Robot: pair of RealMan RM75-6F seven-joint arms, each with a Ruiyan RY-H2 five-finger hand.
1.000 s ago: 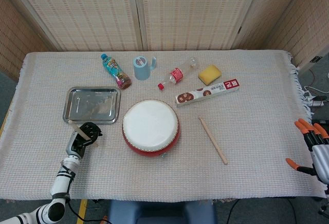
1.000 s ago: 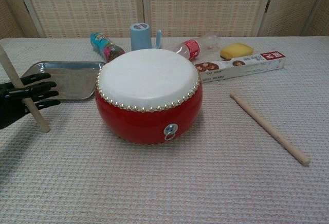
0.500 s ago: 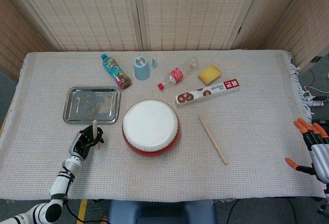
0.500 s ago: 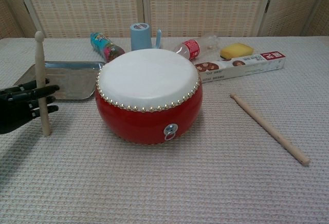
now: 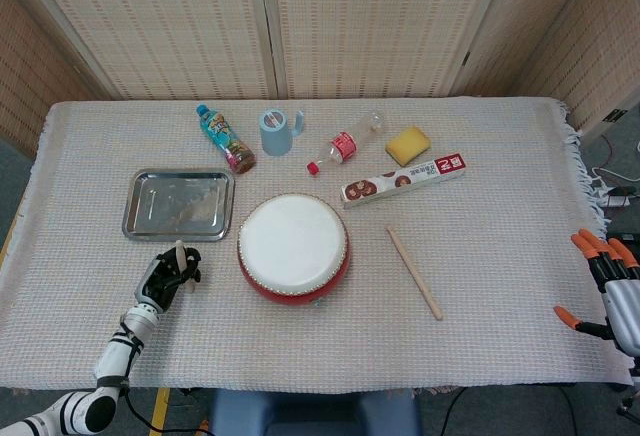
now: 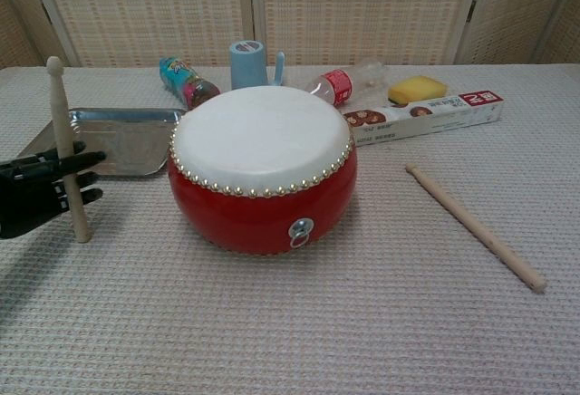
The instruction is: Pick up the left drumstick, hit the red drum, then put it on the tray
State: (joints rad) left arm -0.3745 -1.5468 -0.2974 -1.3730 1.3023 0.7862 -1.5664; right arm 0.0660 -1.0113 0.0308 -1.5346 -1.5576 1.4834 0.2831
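Two wooden drumsticks show from my head camera: one [image 5: 179,253] stands nearly upright in my black left hand [image 5: 166,274], whose fingers wrap its shaft, just left of the round red drum with the white skin [image 5: 294,248]; the other [image 5: 414,272] lies flat on the woven cloth to the drum's right. A rectangular metal tray [image 5: 179,203] sits beyond my left hand. My right hand [image 5: 606,287], orange-tipped, hangs at the table's right edge with fingers spread, holding nothing.

From the chest camera, my left hand [image 6: 38,196] grips the upright drumstick [image 6: 66,149], its lower end at the cloth, its rounded tip up, beside the tray [image 6: 127,141] and left of the drum [image 6: 262,168].
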